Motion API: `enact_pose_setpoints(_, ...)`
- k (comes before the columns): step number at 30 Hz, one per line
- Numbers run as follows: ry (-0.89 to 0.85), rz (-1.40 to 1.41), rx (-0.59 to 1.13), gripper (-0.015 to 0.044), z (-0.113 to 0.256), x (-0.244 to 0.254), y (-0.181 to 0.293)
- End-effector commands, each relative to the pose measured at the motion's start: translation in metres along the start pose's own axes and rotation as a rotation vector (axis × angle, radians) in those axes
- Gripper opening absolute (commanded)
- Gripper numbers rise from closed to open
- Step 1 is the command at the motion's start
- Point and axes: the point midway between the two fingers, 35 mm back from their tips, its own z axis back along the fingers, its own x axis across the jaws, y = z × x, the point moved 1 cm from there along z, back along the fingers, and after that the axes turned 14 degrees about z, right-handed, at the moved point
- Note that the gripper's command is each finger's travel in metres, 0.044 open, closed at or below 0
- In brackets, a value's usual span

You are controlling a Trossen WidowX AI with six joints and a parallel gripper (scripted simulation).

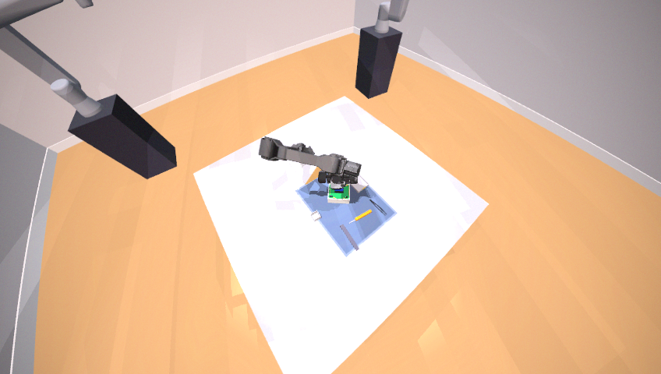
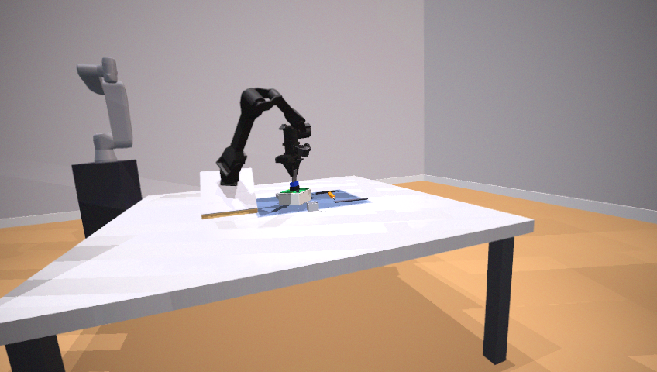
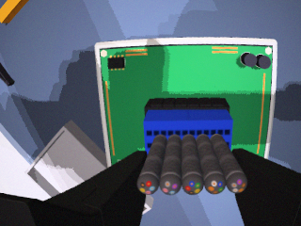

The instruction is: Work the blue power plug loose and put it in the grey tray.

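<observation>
In the top view, a white tabletop (image 1: 278, 245) (image 2: 184, 258) stands on an orange wood-look floor (image 1: 115, 277) (image 2: 576, 276) between grey walls. Dark pedestals (image 1: 122, 139) (image 1: 377, 62) (image 2: 107, 198) bearing grey arms stand at ten and one o'clock. On the blue mat (image 1: 324, 210) (image 2: 270, 207) (image 3: 38, 52), the circuit board (image 1: 332, 195) (image 2: 304, 190) (image 3: 202, 71) has the grey tray (image 1: 359, 185) (image 3: 71, 151) at two o'clock, tweezers (image 1: 377, 206) at four and a yellow-handled screwdriver (image 1: 362, 214) towards five.

In the exterior view, the gripper (image 1: 337, 184) (image 2: 294, 180) (image 3: 190, 161) points down, clamped on the blue power plug (image 1: 339, 189) (image 2: 294, 184) (image 3: 188, 121); the pedestal is at nine o'clock.

In the wrist view, the plug is at the black socket (image 3: 188, 104); whether it is fully seated is unclear. The tray lies towards eight o'clock.
</observation>
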Motion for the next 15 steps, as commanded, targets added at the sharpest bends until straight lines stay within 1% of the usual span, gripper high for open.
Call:
enact_pose_setpoints(1, -0.013, 0.019, -0.012, 0.0, 0.016, -0.002, 0.002)
enact_pose_setpoints(10, 0.205, 0.016, 0.04, 0.0, 0.016, 0.019, -0.003)
enact_pose_setpoints(12, 0.218, 0.016, 0.043, 0.0, 0.017, 0.02, -0.003)
enact_pose_setpoints(15, 0.193, 0.017, 0.037, 0.0, 0.017, 0.018, -0.002)
